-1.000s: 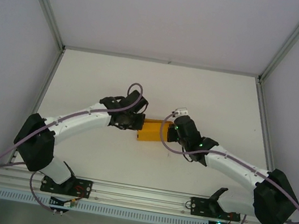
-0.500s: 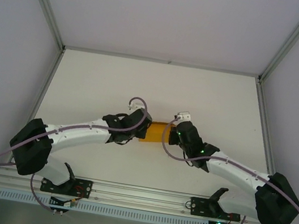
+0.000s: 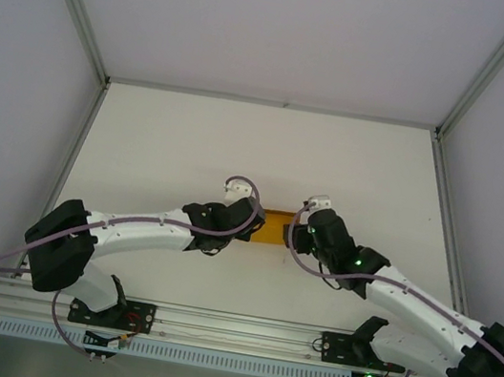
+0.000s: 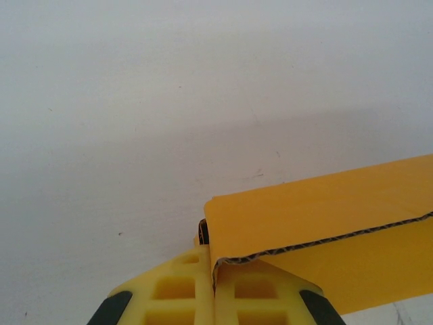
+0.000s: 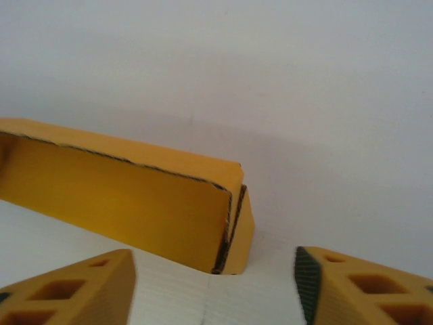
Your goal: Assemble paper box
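The paper box is a small orange-yellow card box held up above the white table between my two grippers. In the left wrist view one of its walls runs off to the right with its corrugated edge showing. My left gripper is shut on that wall's near corner, and from above the gripper sits at the box's left end. My right gripper is open, its fingers spread wide just short of the box's end and not touching it. From above, this gripper is at the box's right end.
A white table lies inside a frame with metal rails at the left and right. White walls enclose the back and sides. Both arms arch in from the near edge, leaving free room toward the far side.
My right gripper has opened and let go of the box's end. The left arm has stretched to the right, still clamped on the box, which has shifted slightly right.
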`<state>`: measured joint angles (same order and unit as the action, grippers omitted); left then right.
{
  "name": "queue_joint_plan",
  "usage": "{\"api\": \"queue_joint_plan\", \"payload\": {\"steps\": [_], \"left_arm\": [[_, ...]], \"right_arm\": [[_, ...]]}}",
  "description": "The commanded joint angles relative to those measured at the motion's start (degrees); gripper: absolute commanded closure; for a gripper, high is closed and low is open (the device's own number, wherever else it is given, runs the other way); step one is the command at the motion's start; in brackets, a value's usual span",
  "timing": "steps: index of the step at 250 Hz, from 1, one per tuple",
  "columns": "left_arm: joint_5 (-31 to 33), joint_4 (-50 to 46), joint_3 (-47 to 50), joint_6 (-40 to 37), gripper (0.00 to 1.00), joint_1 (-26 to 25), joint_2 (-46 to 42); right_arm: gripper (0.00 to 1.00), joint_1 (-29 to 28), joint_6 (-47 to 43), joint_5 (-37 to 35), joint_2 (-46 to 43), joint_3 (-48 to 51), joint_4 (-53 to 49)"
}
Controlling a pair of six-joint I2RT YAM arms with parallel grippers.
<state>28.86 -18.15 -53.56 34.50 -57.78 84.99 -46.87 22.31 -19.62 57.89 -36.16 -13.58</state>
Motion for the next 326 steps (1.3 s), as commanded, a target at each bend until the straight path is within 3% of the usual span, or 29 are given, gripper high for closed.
{"api": "queue_joint_plan", "payload": {"steps": [1, 50, 74, 93, 153, 204, 307, 326], "left_arm": [[-6.26, -10.14, 4.09, -0.66, 1.0, -1.63, 2.9], [-5.47, -10.33, 2.71, -1.56, 0.98, -2.13, 3.81], [-5.65, -10.13, 2.51, -2.14, 0.95, -2.19, 3.62], [-5.45, -10.08, 2.5, -2.43, 0.95, -2.17, 3.18], [-6.67, -10.13, 2.48, -3.32, 0.91, -2.17, 1.78], [-7.39, -7.4, 2.03, -5.5, 0.88, -2.08, -0.38], [-8.95, -13.69, -0.74, -8.94, 0.31, -2.0, -4.42], [-10.18, -14.31, -0.98, -10.23, 0.15, -1.91, -4.99]], "right_arm": [[0.31, 0.24, 3.29, 0.77, -1.46, -4.08, -2.81], [0.32, 3.06, 6.63, -1.74, 3.63, -10.2, -4.38], [0.38, 5.24, 7.95, 0.67, 6.87, -11.1, -5.26], [0.4, 7.06, 8.83, 3.33, 9.25, -10.61, -5.16], [0.61, 7.95, 9.23, 8.96, 13.39, -7.22, -6.58], [0.64, 8.01, 11.43, 12.5, 11.17, -1.33, -1.4], [0.69, 7.36, 12.94, 11.85, 12.02, 4.7, 4.65], [0.71, 6.75, 12.13, 10.53, 12.08, 6.61, 7.69]]}}
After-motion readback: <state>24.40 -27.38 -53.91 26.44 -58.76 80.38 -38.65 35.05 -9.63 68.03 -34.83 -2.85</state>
